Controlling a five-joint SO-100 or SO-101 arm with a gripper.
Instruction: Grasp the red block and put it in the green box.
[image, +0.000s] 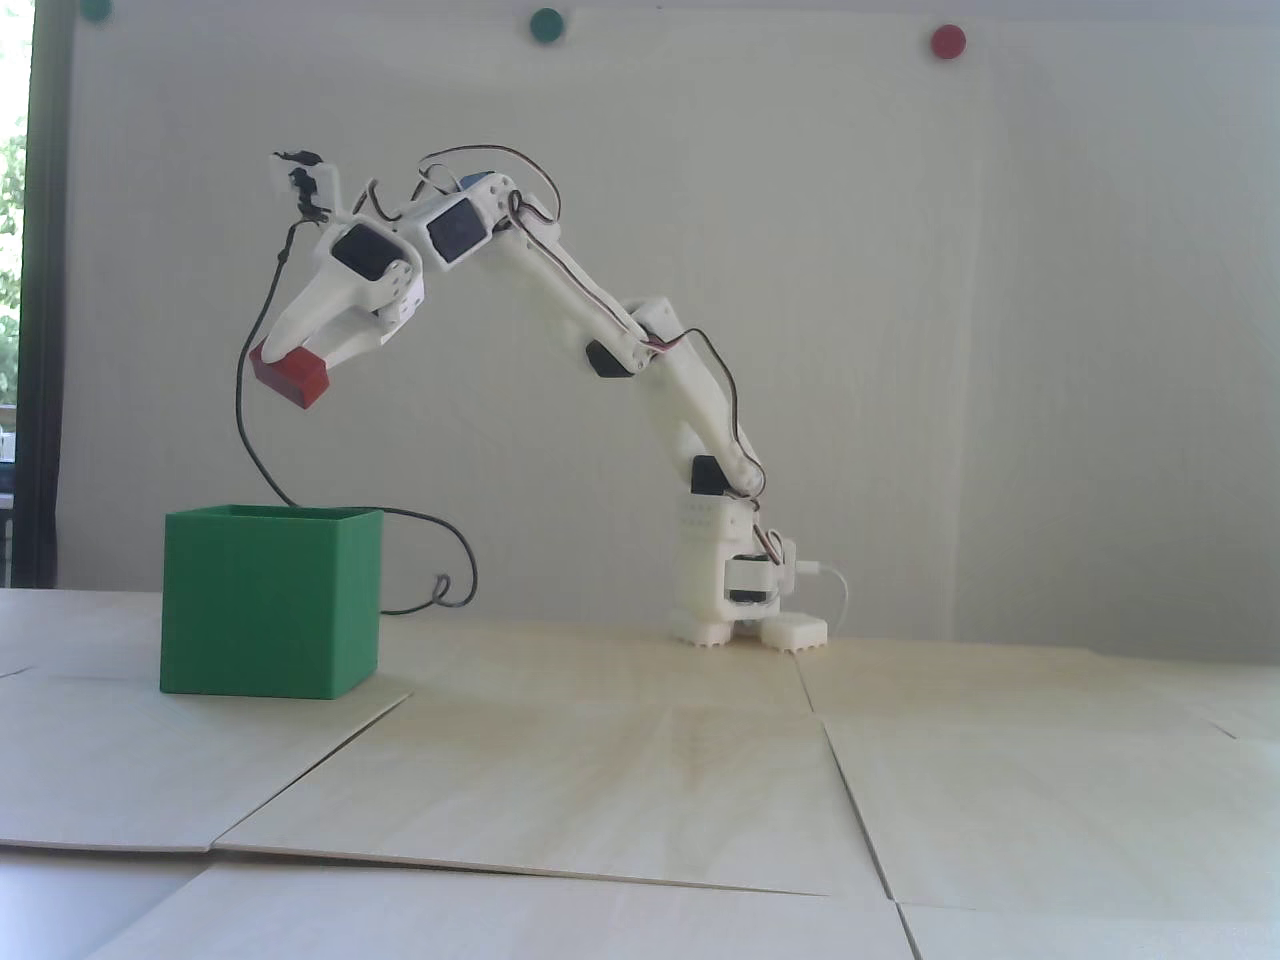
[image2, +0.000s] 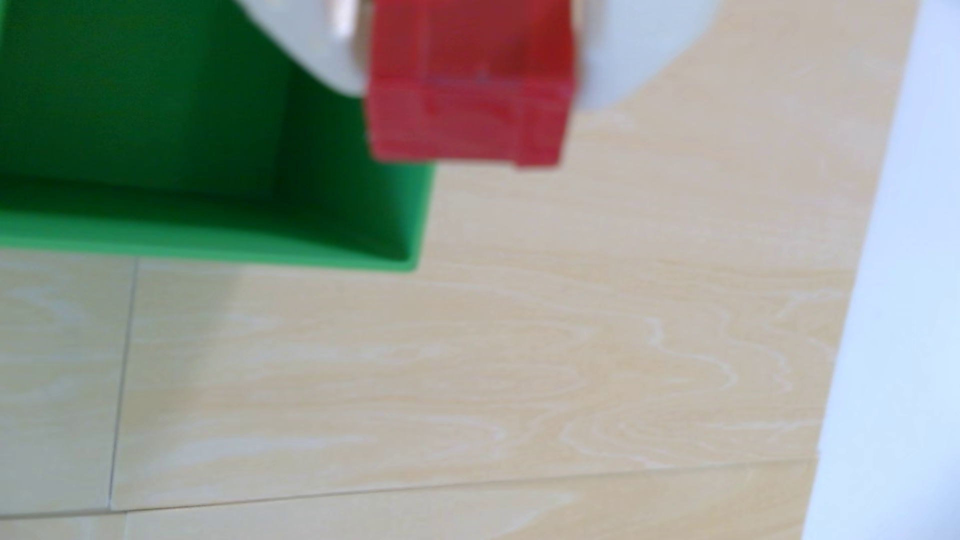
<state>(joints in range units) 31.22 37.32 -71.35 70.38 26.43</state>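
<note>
The red block (image: 290, 376) hangs in the air, clamped between the white fingers of my gripper (image: 296, 352), which is shut on it. It is held well above the open top of the green box (image: 270, 600), which stands on the table at the left of the fixed view. In the wrist view the red block (image2: 470, 88) fills the top middle between two white fingers (image2: 628, 46), and my gripper (image2: 470, 62) sits over the right wall of the green box (image2: 218, 228). The box's inside looks empty where it shows.
Pale wooden boards (image: 640, 760) cover the table, with seams and a raised edge in front. The arm's base (image: 720, 590) stands right of the box. A black cable (image: 440, 560) loops down behind the box. A white wall (image2: 904, 311) borders the boards.
</note>
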